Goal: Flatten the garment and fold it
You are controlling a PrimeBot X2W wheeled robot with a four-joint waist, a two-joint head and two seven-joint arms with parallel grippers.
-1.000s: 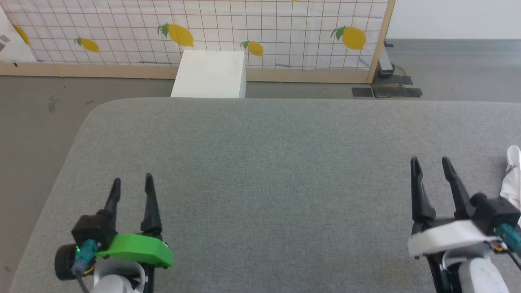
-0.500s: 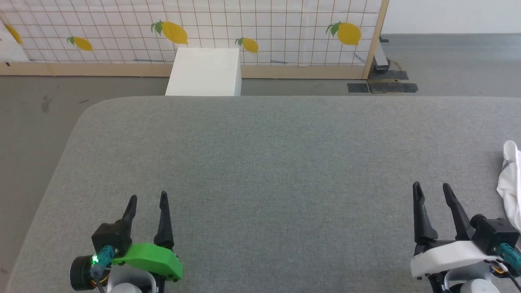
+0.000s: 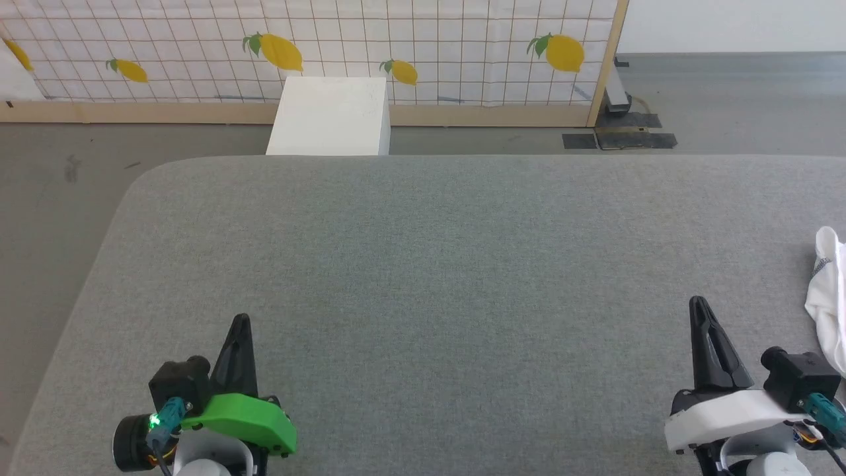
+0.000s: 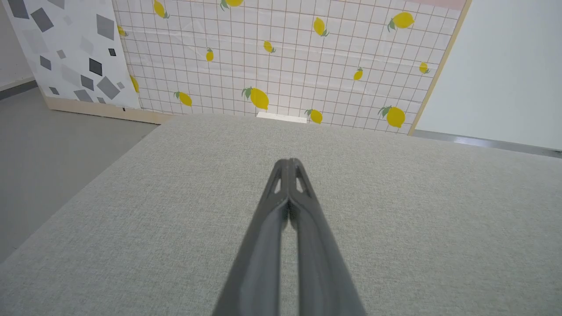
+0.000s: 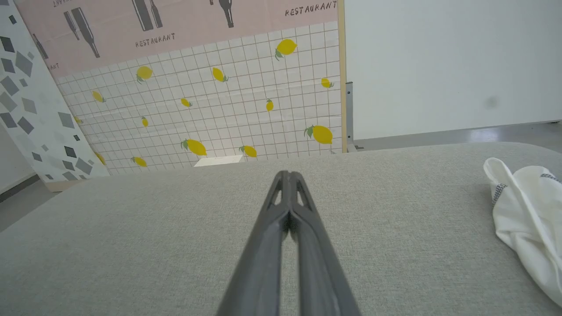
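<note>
My left tool (image 3: 241, 320) and right tool (image 3: 699, 304) both pinched together, empty, over grey worktop (image 3: 423, 251); crumpled white T-shirt (image 3: 827, 311) lies right of right tool.

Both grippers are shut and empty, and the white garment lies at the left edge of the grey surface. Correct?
No: the head view shows the garment at the right edge of the grey surface. The left gripper and right gripper are indeed shut and empty.

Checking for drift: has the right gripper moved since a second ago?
Yes: right gripper drew back toward the robot, away from the table's far edge, and shut.
</note>
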